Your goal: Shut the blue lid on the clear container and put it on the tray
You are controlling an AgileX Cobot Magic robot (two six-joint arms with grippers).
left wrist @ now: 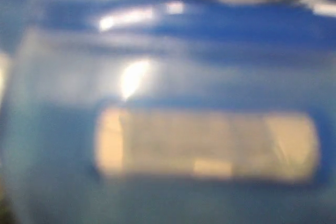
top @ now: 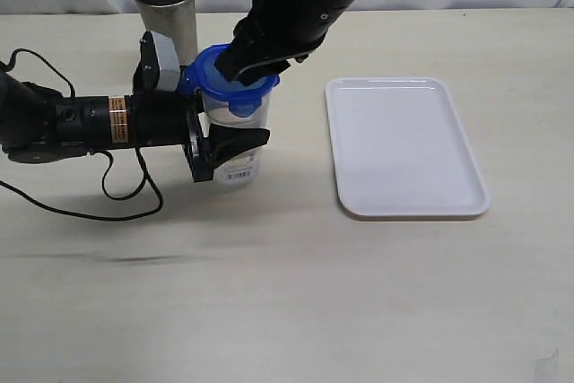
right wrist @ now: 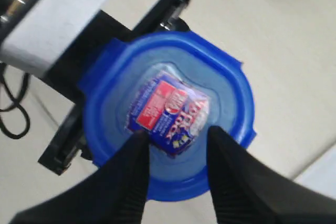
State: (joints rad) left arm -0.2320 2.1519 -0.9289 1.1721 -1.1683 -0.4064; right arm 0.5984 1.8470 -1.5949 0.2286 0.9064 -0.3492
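The clear container (top: 254, 118) stands left of centre on the pale, matt table (top: 359, 293). It is a tall, tapered tumbler of cloudy plastic with a barcode label near its foot. The blue lid (top: 208, 73) sits on its mouth, glossy and rounded, with snap flaps sticking out and a bright sticker on its paler middle.

The left gripper (top: 235, 143) reaches in level from the left, its black fingers pinching the container's wall front and back. The right gripper (right wrist: 177, 136) comes down from the top of the frame, fingers spread with nothing between them, tips on the lid beside the sticker.

A grey metal cup (top: 166, 6) stands just behind, upper left. The tray (top: 404, 145), smooth, white and round-cornered, lies bare at the right, well apart.
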